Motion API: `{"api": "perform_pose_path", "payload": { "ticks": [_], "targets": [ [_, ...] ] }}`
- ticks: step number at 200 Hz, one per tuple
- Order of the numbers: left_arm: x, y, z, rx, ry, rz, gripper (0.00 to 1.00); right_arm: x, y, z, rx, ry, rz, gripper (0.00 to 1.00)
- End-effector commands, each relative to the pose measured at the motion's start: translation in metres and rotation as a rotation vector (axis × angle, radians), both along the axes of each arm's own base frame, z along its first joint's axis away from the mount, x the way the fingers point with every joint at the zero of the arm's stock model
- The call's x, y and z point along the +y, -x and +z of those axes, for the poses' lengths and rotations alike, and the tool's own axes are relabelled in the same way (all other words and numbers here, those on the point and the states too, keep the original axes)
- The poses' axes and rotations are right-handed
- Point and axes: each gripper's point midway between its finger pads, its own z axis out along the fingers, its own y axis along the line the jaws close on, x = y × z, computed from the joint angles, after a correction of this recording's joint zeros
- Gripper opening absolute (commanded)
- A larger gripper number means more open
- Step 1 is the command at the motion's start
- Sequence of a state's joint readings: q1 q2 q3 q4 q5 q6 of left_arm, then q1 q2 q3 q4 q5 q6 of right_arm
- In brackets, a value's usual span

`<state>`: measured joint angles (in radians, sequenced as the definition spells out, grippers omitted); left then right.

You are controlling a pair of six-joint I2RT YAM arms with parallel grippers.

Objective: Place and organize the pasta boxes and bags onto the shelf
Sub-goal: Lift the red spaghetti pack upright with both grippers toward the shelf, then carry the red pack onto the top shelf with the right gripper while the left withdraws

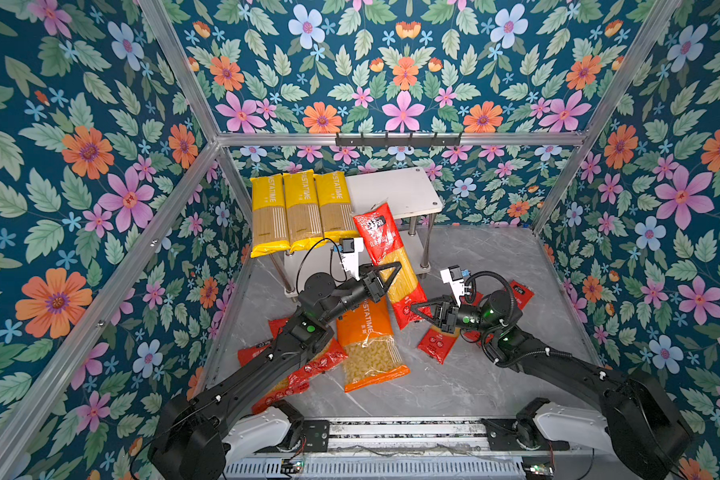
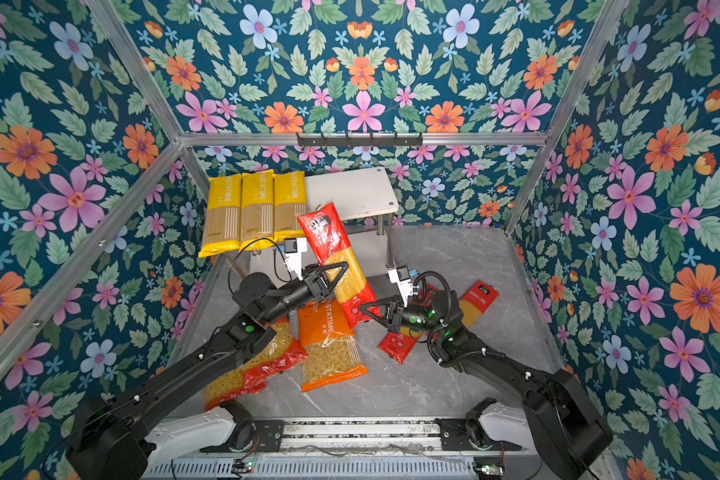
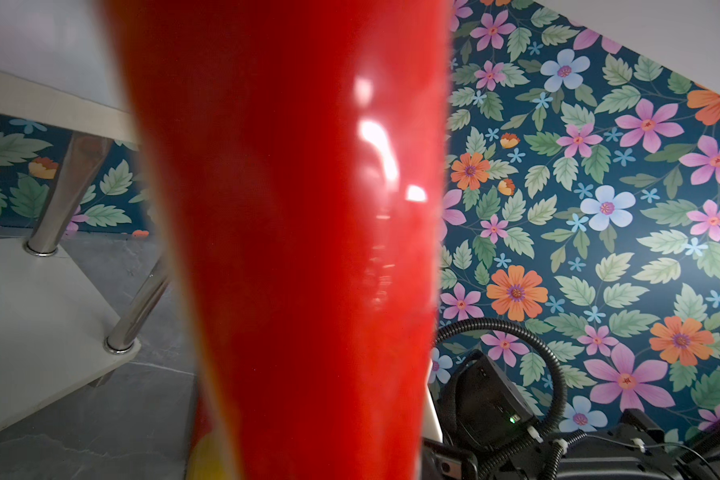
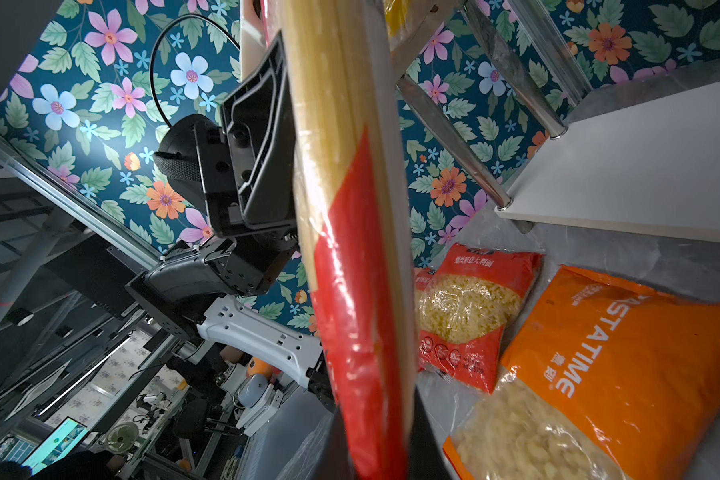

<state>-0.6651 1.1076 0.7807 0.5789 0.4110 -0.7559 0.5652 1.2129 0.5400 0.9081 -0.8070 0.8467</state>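
**Left gripper carrying a red spaghetti pack, right gripper at its tail**

Left gripper (image 1: 389,277) is clamped across the middle of a long red plastic spaghetti pack (image 1: 380,235), which hangs tilted in the air. The pack's top end reaches past the fingers over the shelf's front edge; I can't tell whether it touches. Its lower end drops toward the right gripper (image 1: 416,309). Those jaws are pressed together. In the right wrist view the pack's tail runs down between them, so I read it as a pinch on the film.

Beyond both grippers stands the small two-tier shelf of white boards on shiny metal legs (image 1: 395,191). Three long yellow plastic spaghetti packs (image 1: 304,212) lie side by side on its upper board, on the left gripper's side. The board ahead of the held pack is bare.

Two more long red spaghetti packs (image 1: 437,343) lie on the grey marble tabletop (image 1: 474,374) beneath the right gripper's wrist. An orange plastic bag of curly pasta (image 1: 366,345) lies below the left gripper. Short red bags of curly pasta (image 1: 321,363) sit under that arm, partly hidden.

I judge this to be the placing of the first red pack. Next I'd raise the tail until the pack is level and swing it parallel to the yellow ones. Then I'd lower it onto the bare board just beside them, letting go only once it rests flat.
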Motion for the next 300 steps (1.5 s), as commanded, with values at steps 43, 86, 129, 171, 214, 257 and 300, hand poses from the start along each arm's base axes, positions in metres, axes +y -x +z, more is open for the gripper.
{"api": "perform_pose_path", "payload": {
  "ticks": [43, 86, 129, 171, 214, 257, 300],
  "targets": [
    [0.009, 0.005, 0.006, -0.019, 0.054, 0.009, 0.6, 0.006, -0.034, 0.078, -0.064, -0.145, -0.085, 0.01],
    [0.019, 0.013, -0.018, 0.011, 0.063, 0.028, 0.64, 0.01, -0.071, 0.111, -0.007, -0.11, -0.206, 0.0],
    [0.029, 0.022, -0.051, 0.071, 0.042, 0.061, 0.65, 0.013, -0.118, 0.129, 0.149, -0.062, -0.31, 0.0],
    [0.027, 0.032, -0.098, 0.165, 0.008, 0.081, 0.65, 0.036, -0.154, 0.132, 0.332, -0.047, -0.267, 0.0],
    [0.008, 0.046, -0.127, 0.202, -0.06, 0.066, 0.65, 0.072, -0.177, 0.123, 0.445, -0.083, -0.193, 0.0],
    [-0.017, 0.052, -0.128, 0.186, -0.102, 0.031, 0.64, 0.09, -0.177, 0.113, 0.489, -0.099, -0.153, 0.0],
    [-0.025, 0.053, -0.13, 0.18, -0.123, 0.015, 0.64, 0.088, -0.17, 0.11, 0.509, -0.106, -0.153, 0.0]
  ]
}}
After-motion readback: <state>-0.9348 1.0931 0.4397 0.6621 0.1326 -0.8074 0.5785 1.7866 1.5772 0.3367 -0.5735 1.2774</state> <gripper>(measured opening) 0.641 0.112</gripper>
